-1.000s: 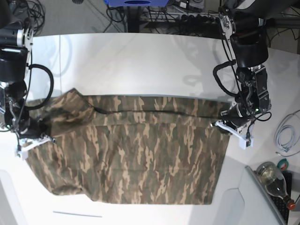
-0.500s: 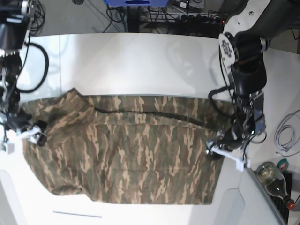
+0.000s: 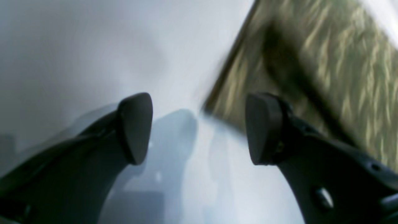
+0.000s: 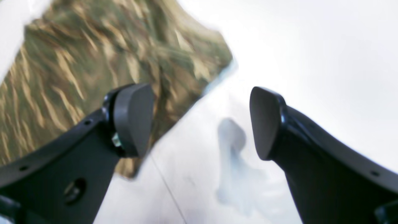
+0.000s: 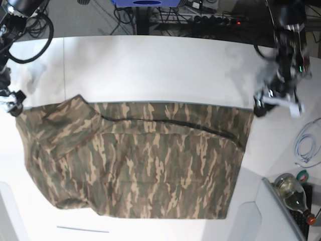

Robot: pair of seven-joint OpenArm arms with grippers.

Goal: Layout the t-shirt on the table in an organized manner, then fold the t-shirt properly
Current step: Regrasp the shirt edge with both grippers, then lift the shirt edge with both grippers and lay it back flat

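Observation:
The camouflage t-shirt (image 5: 145, 160) lies spread flat across the white table (image 5: 150, 65), with a dark fold line running along its far part. My left gripper (image 5: 277, 104) hovers just beyond the shirt's far right corner. In the left wrist view it (image 3: 199, 127) is open and empty over bare table, the blurred t-shirt (image 3: 326, 62) corner just ahead of its right finger. My right gripper (image 5: 11, 104) is at the shirt's far left corner. It (image 4: 199, 121) is also open and empty, with the t-shirt (image 4: 93, 77) behind its left finger.
A glass bottle (image 5: 293, 193) and a white cable (image 5: 303, 148) lie at the right edge. A grey panel (image 5: 258, 218) fills the near right corner. Cables and a power strip (image 5: 210, 20) run behind the table. A thin dark line (image 5: 83, 230) marks the near edge.
Both grippers opened, let go of the shirt's side edges and moved toward the far side of the table. The shirt now lies flat with both of its ends on the table.

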